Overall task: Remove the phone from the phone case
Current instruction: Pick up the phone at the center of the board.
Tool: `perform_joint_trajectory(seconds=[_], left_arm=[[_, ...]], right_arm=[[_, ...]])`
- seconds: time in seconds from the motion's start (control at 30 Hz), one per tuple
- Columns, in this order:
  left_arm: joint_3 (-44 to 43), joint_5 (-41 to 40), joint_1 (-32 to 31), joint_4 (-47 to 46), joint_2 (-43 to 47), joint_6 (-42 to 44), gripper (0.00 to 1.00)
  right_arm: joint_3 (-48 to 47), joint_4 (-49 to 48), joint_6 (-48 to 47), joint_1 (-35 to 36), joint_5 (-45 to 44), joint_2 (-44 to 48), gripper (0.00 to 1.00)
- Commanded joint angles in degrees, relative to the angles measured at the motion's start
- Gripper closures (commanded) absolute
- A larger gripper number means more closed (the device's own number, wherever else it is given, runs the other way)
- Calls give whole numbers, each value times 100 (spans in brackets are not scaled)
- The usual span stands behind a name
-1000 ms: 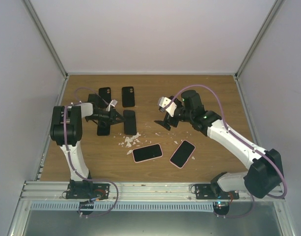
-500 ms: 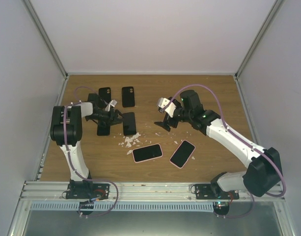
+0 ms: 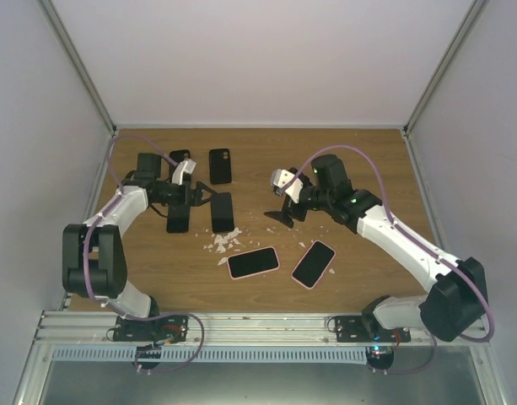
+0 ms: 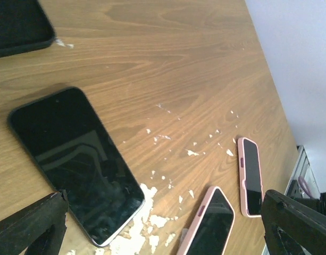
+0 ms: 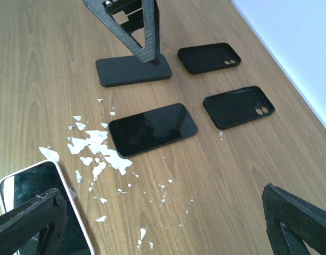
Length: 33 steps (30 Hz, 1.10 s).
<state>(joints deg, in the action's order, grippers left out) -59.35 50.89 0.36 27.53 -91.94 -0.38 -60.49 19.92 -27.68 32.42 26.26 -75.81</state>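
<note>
I see my left gripper (image 3: 205,199) just beyond the white chips (image 3: 224,243), jaws spread wide, gripping nothing; the bare black phone (image 3: 222,211) lies flat just beside its fingertips, near end touching the chips; my right gripper (image 3: 281,207), equally spread and empty, hovers right of the chips.

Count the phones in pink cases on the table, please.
2. The first pink-cased phone lies beside the white flakes, toward the near edge. The second pink-cased phone lies just right of it. Part of the table is hidden from above, so another could be missed.
</note>
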Motion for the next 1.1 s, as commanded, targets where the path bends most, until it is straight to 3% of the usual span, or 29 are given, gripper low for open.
perform_joint_trajectory(seconds=[0.0, 0.17, 0.6, 1.07], left_arm=[[268, -229, -210, -237, 626, 171, 1], [472, -208, -221, -292, 1136, 278, 1], [1031, -455, 156, -449, 2372, 444, 1], [999, -147, 348, -425, 2392, 491, 1]], right_arm=[[2, 317, -247, -56, 565, 146, 0], [-66, 767, -645, 152, 967, 5, 0], [-234, 1307, -1757, 1618, -226, -1071, 0], [-1077, 1998, -2109, 1952, -834, -2788, 0]])
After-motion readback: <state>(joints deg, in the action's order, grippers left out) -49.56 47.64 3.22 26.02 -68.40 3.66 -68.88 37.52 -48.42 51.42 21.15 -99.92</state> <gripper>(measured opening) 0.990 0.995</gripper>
